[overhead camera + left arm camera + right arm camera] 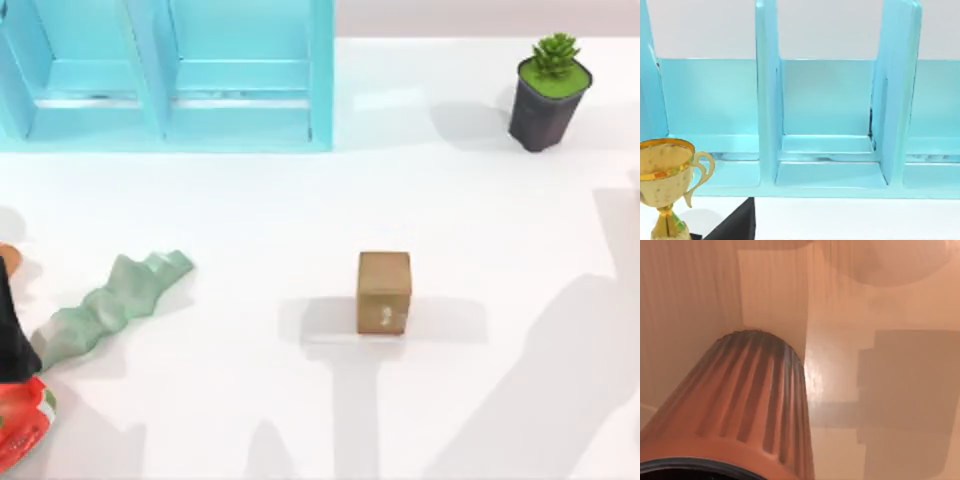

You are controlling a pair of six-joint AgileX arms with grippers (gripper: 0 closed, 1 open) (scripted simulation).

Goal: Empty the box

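A small brown box (384,291) stands shut near the middle of the white table, with a pale mark on its front face. Long arm shadows fall across the table's front and right. The right wrist view looks closely at a ribbed orange-brown cylinder (740,410) with a dark rim, against a tan surface. I cannot tell whether that cylinder belongs to the box.
A teal shelf unit (170,110) stands at the back left, also in the left wrist view (830,165) with a gold trophy (665,175) before it. A potted plant (548,90) stands back right. A green wavy object (110,305), a black shape (12,335) and a red object (22,425) lie at the left.
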